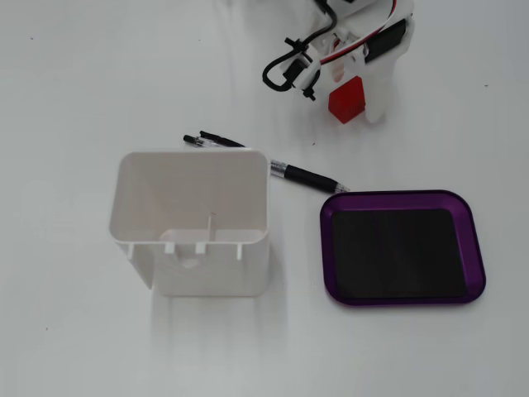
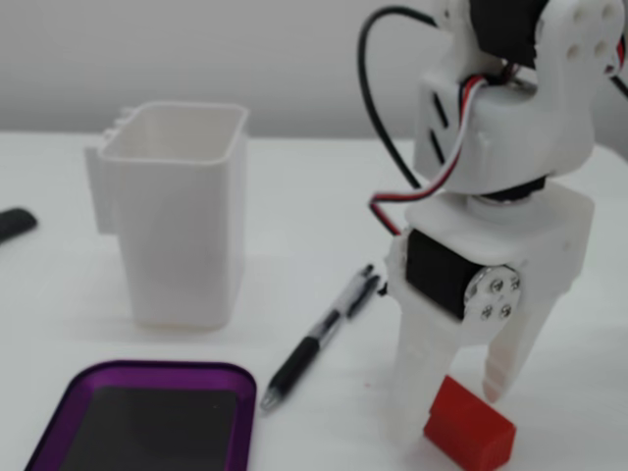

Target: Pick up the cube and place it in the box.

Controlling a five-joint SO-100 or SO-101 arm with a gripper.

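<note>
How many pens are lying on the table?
1: the pen lies on the table between the white container and the purple tray, its tip near the tray's corner. Others may be hidden behind the container.

Gripper [image 2: 446, 412] lowered to the table, pointing down
Its 2 white fingers [image 2: 417, 388] stand spread apart

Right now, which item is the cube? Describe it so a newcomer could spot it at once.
Start at the white arm at the top of the overhead-looking fixed view; its open gripper straddles the cube, above the purple-rimmed box. It is a small bright red block on the white table, the only red thing, unlike the black pen and the white container.
</note>
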